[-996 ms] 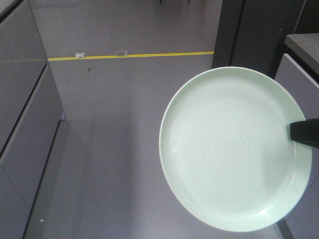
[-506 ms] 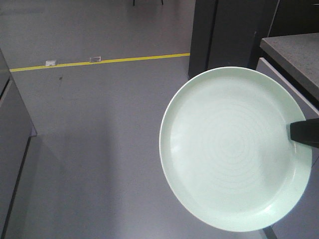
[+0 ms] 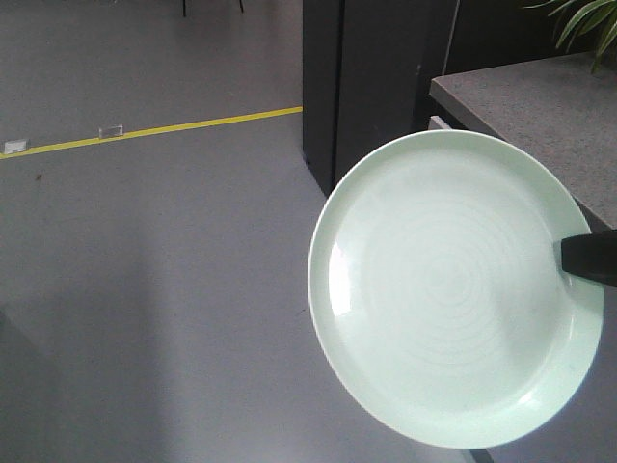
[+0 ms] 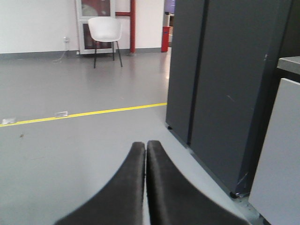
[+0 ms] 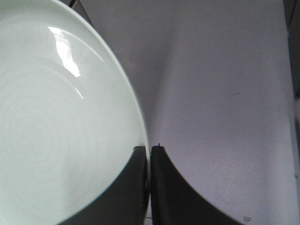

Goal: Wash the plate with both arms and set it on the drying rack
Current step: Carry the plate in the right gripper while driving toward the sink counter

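right gripper (image 5: pixel 150 149) is clamped on the rim of the plate (image 3: pixel 453 289). one dark finger (image 5: pixel 126 187) is laid over the plate's glossy face and the other is set behind its edge. in the front view only a black finger tip is seen, at the plate's right edge. the plate is held up in the air, face turned toward the front camera, with grey floor (image 3: pixel 145 289) seen past its left side; nothing else is touched by it. faint concentric rings are seen around the plate's middle, and a glare patch near its left rim. left gripper (image 4: pixel 146 144) is closed, fingers pressed together with nothing gripped between them. a grey speckled worktop (image 3: pixel 540 106) is seen behind the plate's upper right and is partly covered by it. a dark cabinet (image 3: pixel 376 87) is seen behind the plate's top left. green plant leaves (image 3: pixel 583 19) are seen well above the plate's right side. a yellow floor line (image 3: pixel 154 127) is seen well left of the plate and further back. a white chair (image 4: pixel 105 30) is caught in the left wrist view, and only its leg ends in the front view, far behind and left of the plate.
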